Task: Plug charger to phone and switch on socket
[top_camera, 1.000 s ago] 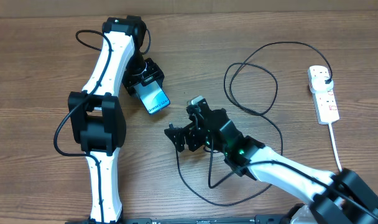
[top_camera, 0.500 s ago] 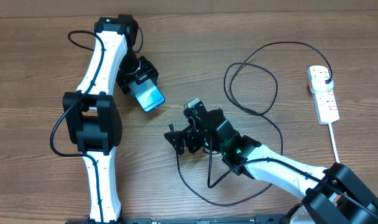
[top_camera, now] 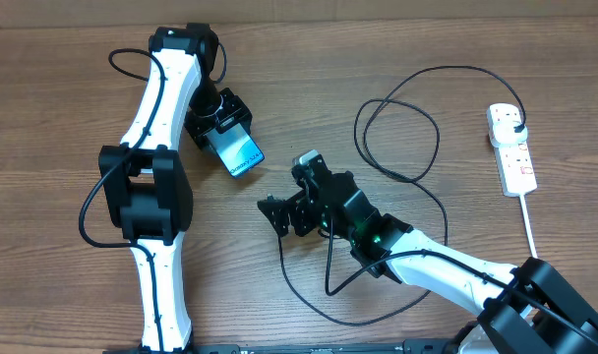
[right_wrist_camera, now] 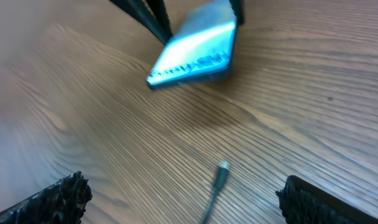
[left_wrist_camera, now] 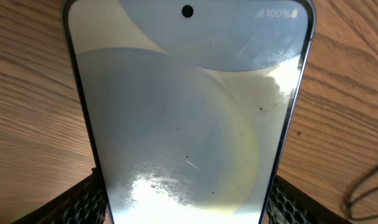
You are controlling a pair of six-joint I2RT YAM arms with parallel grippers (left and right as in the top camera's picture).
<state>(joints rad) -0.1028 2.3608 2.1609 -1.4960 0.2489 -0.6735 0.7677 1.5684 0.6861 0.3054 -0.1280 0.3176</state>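
Wood-grain table (top_camera: 73, 88), brown, matt.

- Phone (top_camera: 238, 154): slim slab with rounded corners, black edges and a lit pale blue-white screen. In the left wrist view its glass (left_wrist_camera: 189, 112) carries dust specks, a punch-hole lens at the top centre, and "100%" beside signal bars in the top corner. Text near the free end shows in the right wrist view (right_wrist_camera: 192, 53) but is too blurred to read.
- Long axis is diagonal in the overhead view. One end sits in the left gripper (top_camera: 220, 126), and the free end points down-right toward the right gripper (top_camera: 287, 187).
- Left gripper clamps the phone by its long edges, with ribbed black pads (left_wrist_camera: 83, 202) on either side.
- Right gripper is spread wide and holds nothing.
- Charger (top_camera: 397, 128): thin black cable in loose loops. Its small connector tip (right_wrist_camera: 221, 171) lies on the wood ahead of the open fingers, apart from the phone.
- Socket (top_camera: 510, 147): white strip at the far right with a thick white cord and a white plug (top_camera: 515, 119) seated in it.
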